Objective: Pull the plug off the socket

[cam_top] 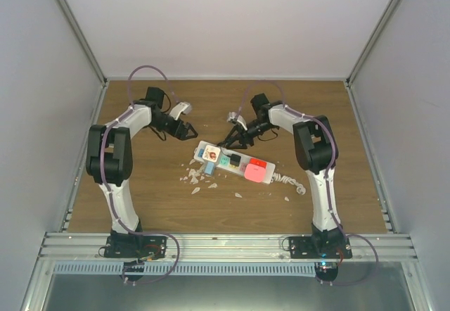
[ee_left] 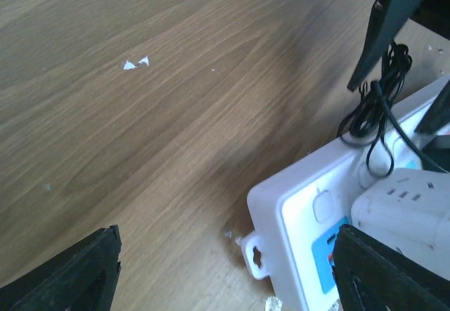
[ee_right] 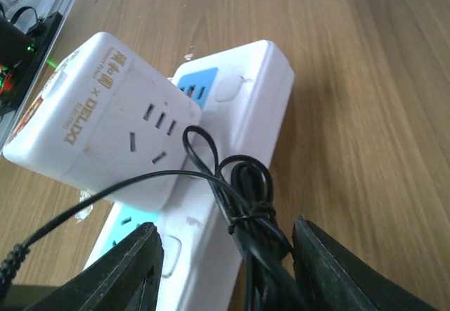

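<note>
Right gripper (ee_right: pixel 225 228) fingers (ee_right: pixel 126 272) spread wide, straddling one bundled black cord (ee_right: pixel 246 209) lying on the single white socket (ee_right: pixel 246 79) mid-table (cam_top: pixel 140 177). Left gripper (ee_left: pixel 228 235), wider open and empty, hovers near the socket's left end, where one white adapter (ee_right: pixel 105 121) sits.

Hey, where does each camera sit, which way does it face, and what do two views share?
Top external: above, behind the bases, looking down on the table; left arm and right arm flank the socket.
Left wrist: on the left arm, facing the socket's end; open left gripper frames the bottom.
Right wrist: low over the socket, facing white adapter and black cord; open right gripper below.
Shared: both wrist views show socket, adapter, cord.
</note>
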